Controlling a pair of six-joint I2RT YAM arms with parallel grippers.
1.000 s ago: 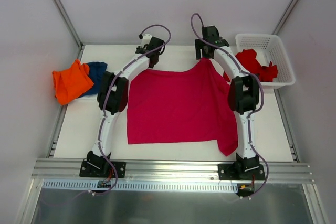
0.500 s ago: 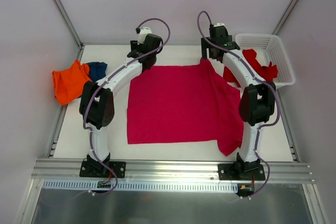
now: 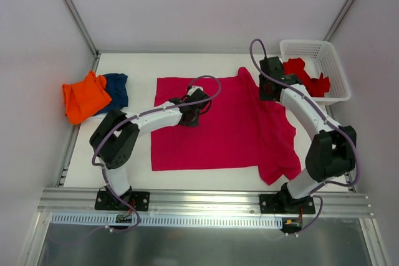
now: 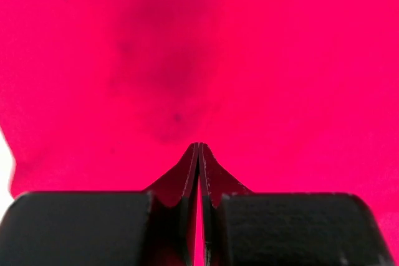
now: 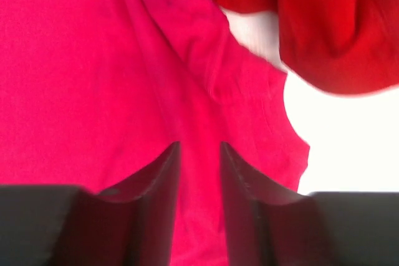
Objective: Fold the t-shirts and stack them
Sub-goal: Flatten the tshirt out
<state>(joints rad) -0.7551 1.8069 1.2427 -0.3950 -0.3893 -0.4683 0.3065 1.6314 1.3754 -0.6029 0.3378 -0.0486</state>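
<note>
A magenta t-shirt (image 3: 218,126) lies spread flat in the middle of the table, its right sleeve (image 3: 277,166) rumpled near the front. My left gripper (image 3: 190,113) hovers low over the shirt's upper middle. In the left wrist view the left gripper (image 4: 198,146) is shut with only magenta cloth (image 4: 187,48) beneath it. My right gripper (image 3: 268,93) is over the shirt's far right shoulder. In the right wrist view the right gripper (image 5: 199,147) has a narrow gap between its fingers and the shirt (image 5: 93,79) lies flat below. An orange shirt (image 3: 84,98) and a blue one (image 3: 116,88) sit folded at the left.
A white basket (image 3: 333,60) at the back right holds red shirts (image 3: 305,76), one hanging over its near edge (image 5: 330,29). Bare white table (image 5: 349,147) shows right of the magenta shirt. Metal frame posts run along both sides.
The left gripper came from the shirt's far edge toward its middle and shut. The right gripper moved right and nearer along the shoulder, its jaws narrowing. The far left corner now lies flat.
</note>
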